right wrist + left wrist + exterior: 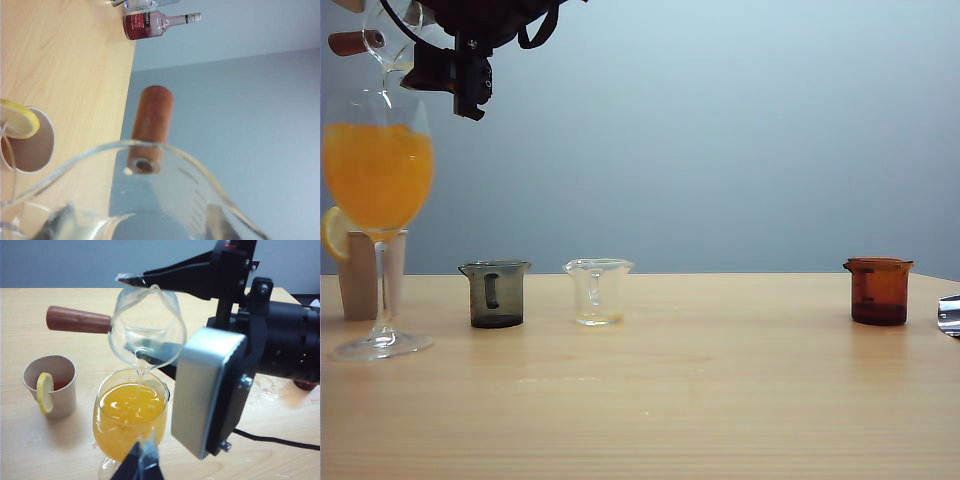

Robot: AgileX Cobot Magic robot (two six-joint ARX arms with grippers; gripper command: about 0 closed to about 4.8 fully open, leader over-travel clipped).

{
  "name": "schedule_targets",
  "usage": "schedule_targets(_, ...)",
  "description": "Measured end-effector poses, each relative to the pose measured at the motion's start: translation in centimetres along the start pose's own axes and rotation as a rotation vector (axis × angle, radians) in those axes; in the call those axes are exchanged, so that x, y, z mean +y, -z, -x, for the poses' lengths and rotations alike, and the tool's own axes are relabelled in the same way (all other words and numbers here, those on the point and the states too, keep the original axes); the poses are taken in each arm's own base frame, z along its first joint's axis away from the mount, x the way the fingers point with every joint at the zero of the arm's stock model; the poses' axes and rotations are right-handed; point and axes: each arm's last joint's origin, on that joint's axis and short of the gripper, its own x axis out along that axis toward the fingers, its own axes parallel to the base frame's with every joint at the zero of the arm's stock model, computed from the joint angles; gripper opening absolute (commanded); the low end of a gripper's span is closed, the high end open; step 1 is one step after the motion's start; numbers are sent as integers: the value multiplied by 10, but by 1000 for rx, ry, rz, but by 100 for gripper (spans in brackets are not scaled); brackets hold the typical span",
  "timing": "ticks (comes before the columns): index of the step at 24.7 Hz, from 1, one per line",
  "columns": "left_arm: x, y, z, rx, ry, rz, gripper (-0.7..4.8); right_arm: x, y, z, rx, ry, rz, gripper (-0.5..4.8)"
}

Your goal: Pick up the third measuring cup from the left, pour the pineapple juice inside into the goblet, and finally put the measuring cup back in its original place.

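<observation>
My right gripper is shut on the third measuring cup, a clear cup with a brown wooden handle. It holds the cup tipped over the goblet at the far left of the exterior view. A thin stream of pale pineapple juice runs from the spout into the orange drink in the goblet. In the right wrist view the fingers flank the cup's wall. My left gripper sits in front of the goblet with its jaws together and is out of the exterior view.
A smoky grey cup, a clear cup and an amber cup stand in a row, with bare tabletop between the last two. A paper cup with a lemon slice stands behind the goblet. A small bottle stands on the table.
</observation>
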Motion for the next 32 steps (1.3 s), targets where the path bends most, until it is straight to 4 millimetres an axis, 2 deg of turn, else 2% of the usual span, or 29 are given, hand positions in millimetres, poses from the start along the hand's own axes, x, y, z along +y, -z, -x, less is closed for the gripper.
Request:
schedule_targets(13,0,0,0,0,0,0,-5,0,-4,0,-5,2,16,22)
schedule_targets(22,0,0,0,0,0,0,-5,0,-4,0,-3,-1,-155,22)
schedule_targets(28,0,0,0,0,0,0,-5,1,-5,0,-3,-4,38,22)
schedule_targets(32,0,0,0,0,0,0,-5,1,-6,0,-5,-3,52,22)
